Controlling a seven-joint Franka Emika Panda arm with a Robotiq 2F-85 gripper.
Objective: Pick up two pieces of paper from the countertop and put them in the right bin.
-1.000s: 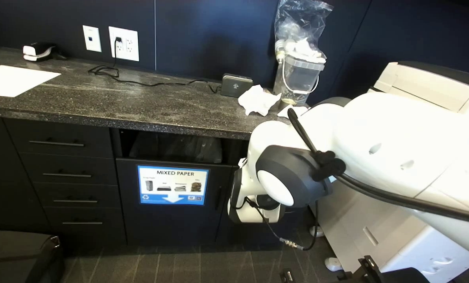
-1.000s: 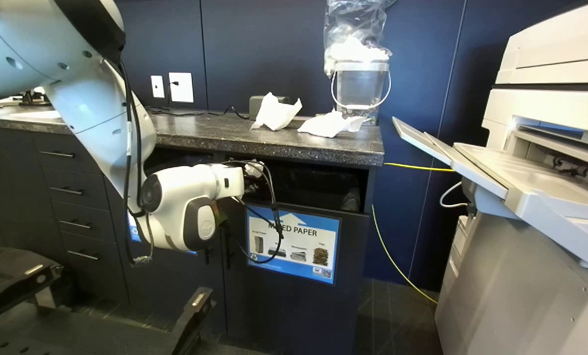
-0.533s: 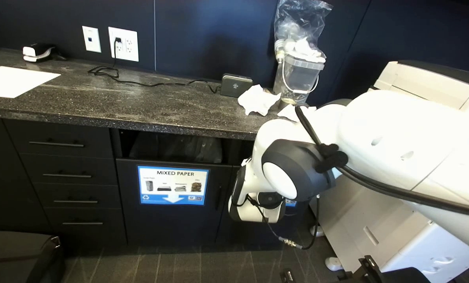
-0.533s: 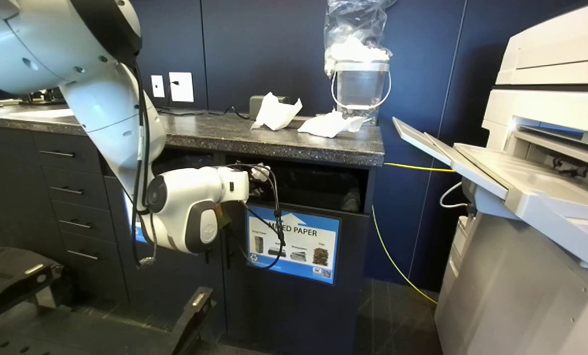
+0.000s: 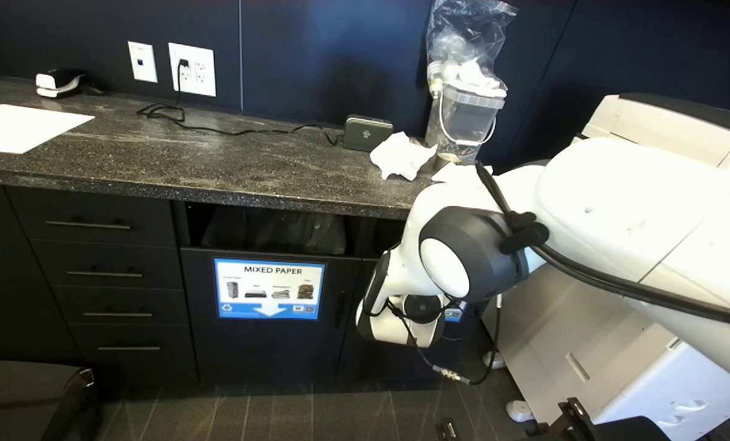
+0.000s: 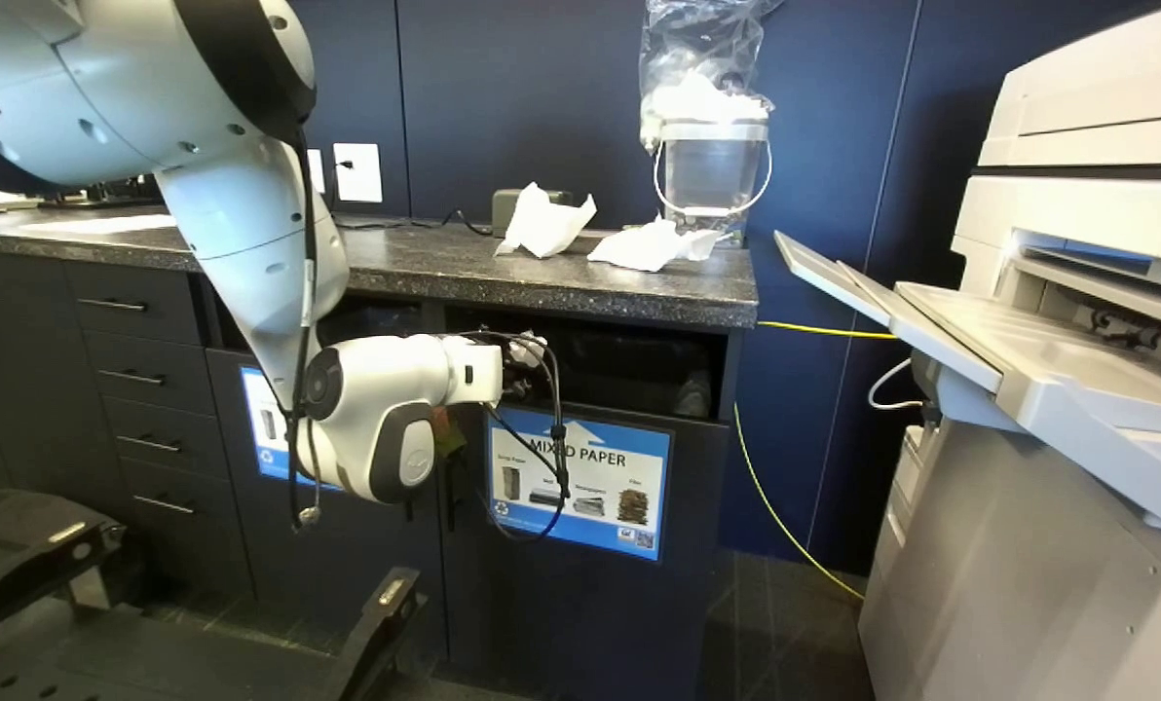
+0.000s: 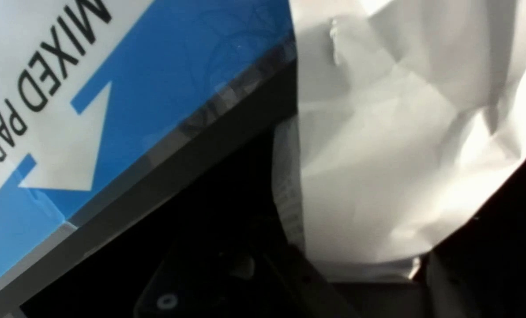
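Observation:
My gripper (image 6: 519,378) is at the slot opening of the right bin (image 6: 690,506), near the slot's left end in an exterior view. It is shut on a rumpled white piece of paper (image 6: 530,344). In the wrist view the held paper (image 7: 391,145) fills the right side, between dark fingers (image 7: 369,282). How far it reaches into the slot is unclear. Two other white pieces of paper lie on the countertop (image 6: 395,255): a standing one (image 6: 546,224) and a flatter one (image 6: 647,245). In an exterior view (image 5: 423,245) the arm hides my gripper and most of the right bin.
A second bin with a mixed-paper label (image 5: 270,288) is left of the right bin. A clear bucket with a plastic bag (image 6: 715,166) stands behind the papers. A small grey box (image 5: 368,133) and a flat white sheet (image 5: 25,127) lie on the countertop. A printer (image 6: 1058,467) stands right.
In an exterior view my gripper, still holding the paper, has moved slightly right and a little down along the slot. The arm has shifted right. The papers on the countertop have not moved.

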